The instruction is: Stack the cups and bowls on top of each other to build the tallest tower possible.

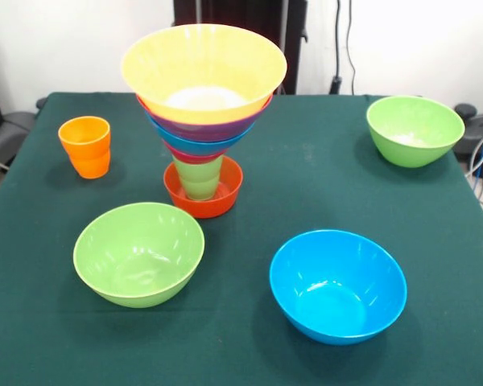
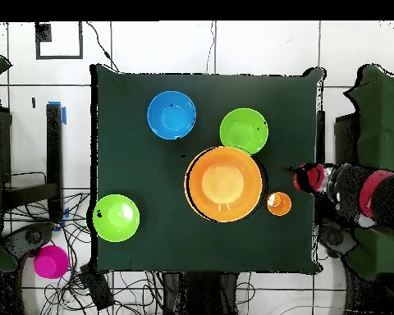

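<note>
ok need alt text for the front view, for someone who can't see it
A tower of stacked bowls widens upward from a light green cup standing in a small red-orange bowl to a big yellow-orange bowl on top. Around it on the dark green table sit an orange cup, two lime green bowls and a blue bowl.

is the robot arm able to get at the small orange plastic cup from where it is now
Probably yes. The small orange plastic cup stands alone near the table edge, apart from the tower, with the red and black arm drawn back just beside it; nothing lies between them.
</note>
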Controlling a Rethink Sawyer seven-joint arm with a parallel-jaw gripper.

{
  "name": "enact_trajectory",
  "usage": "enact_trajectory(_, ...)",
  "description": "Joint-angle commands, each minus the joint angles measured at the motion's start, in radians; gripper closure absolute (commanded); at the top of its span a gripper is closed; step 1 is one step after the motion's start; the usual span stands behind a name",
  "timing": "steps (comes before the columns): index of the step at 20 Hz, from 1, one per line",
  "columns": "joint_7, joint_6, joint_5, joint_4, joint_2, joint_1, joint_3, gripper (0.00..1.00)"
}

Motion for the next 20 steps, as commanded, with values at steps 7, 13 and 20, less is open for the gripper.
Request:
enact_trajectory(7,-0.165,0.122,-0.075,-0.131,-0.058,0.070,-0.050,0.00)
enact_trajectory(13,-0.139,0.119,-0.069,-0.130,-0.079,0.094,-0.051,0.00)
enact_trajectory(20,-0.064,0.040,-0.087,-0.116,-0.076,0.145,-0.079,0.00)
